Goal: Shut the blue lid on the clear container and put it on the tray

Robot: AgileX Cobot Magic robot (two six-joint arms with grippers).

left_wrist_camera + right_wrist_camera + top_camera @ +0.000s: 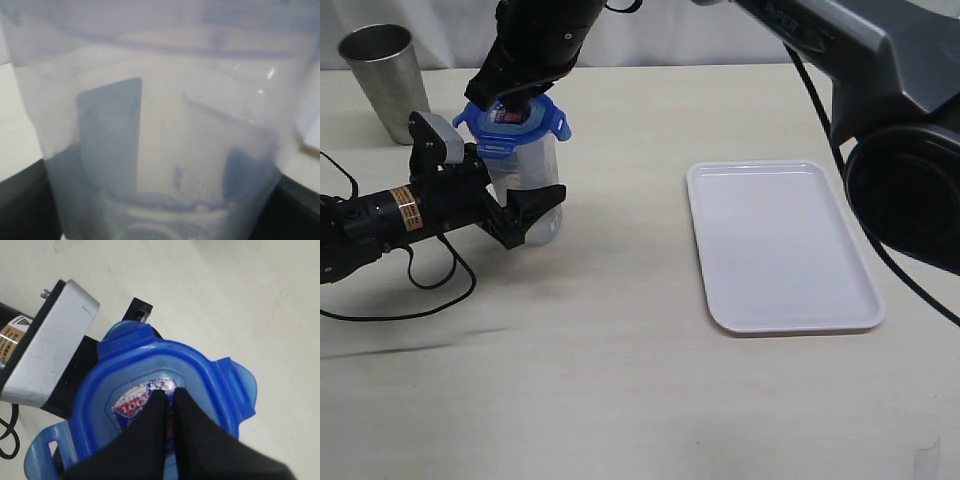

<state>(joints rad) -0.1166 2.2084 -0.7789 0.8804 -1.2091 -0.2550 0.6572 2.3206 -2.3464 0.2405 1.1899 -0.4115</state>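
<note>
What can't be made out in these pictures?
- Exterior view: whether the blue lid has snapped onto the clear container; the right gripper covers its top.
- Left wrist view: the container fills a blurred picture, so whether the left gripper touches it is unclear.
- Exterior view, metal cup: its wall hides the inside.

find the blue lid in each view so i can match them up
Exterior view: blue lid upper left, atop the clear container.
Left wrist view: not clearly in it; the clear container fills the picture.
Right wrist view: blue lid fills the middle, the shut right gripper on its sticker.
Shared landmark: the grey block on the left arm beside the lid; the left wrist view lacks it.
</note>
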